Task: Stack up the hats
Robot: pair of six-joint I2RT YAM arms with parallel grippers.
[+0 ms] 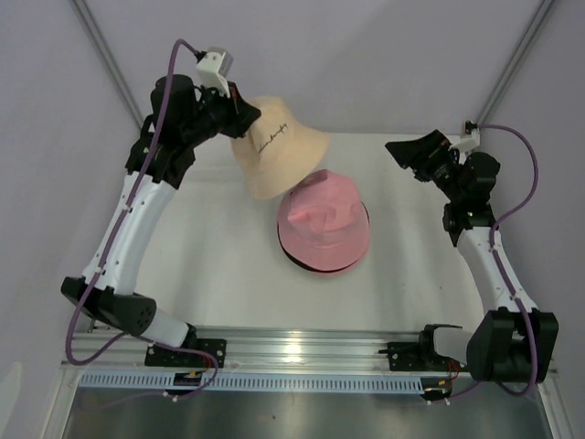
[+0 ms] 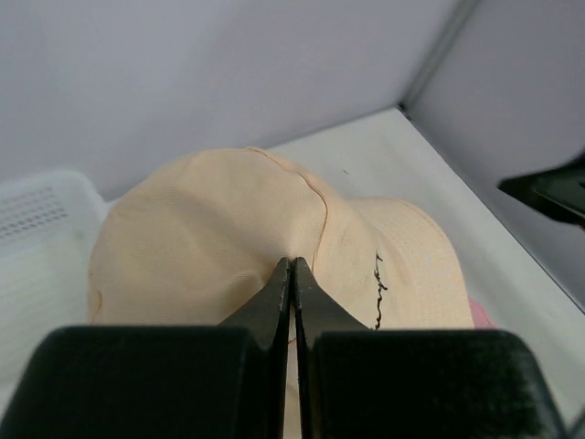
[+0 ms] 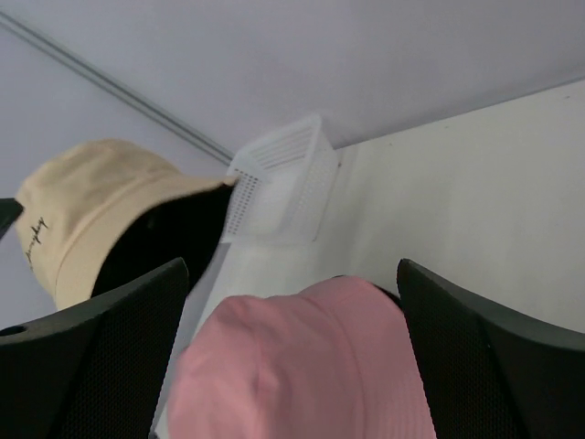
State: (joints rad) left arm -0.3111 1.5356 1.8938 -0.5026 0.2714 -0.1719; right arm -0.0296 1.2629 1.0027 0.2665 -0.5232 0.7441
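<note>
Beige hat: a soft, light tan cloth bucket hat (image 1: 279, 151) with a line of small dark writing on its side. It hangs in the air over the far left part of the table, lifted up and tipped to one side.
Left gripper: the left gripper (image 2: 292, 267) has its two black fingers pressed together on a pinch of the beige hat's cloth, near the top of the hat.
Pink hat: a soft pink cloth bucket hat (image 1: 324, 219) sits in the middle of the table with its round top facing up. From above, the low edge of the beige hat lies over the far left side of the pink hat. I cannot tell if the two touch.
Black hat: a black cloth hat (image 1: 306, 266) lies under the pink hat. Only a thin dark edge shows around the near side.
Right gripper: the right gripper (image 3: 292, 274) hangs over the right side of the table, pointing at the pink hat. Its fingers are wide apart and hold nothing.
Basket: a white plastic mesh basket (image 3: 283, 178) stands at the far left corner, behind the beige hat.
Table: a flat white table (image 1: 210, 274) carries the pink hat, the black hat and the basket.
</note>
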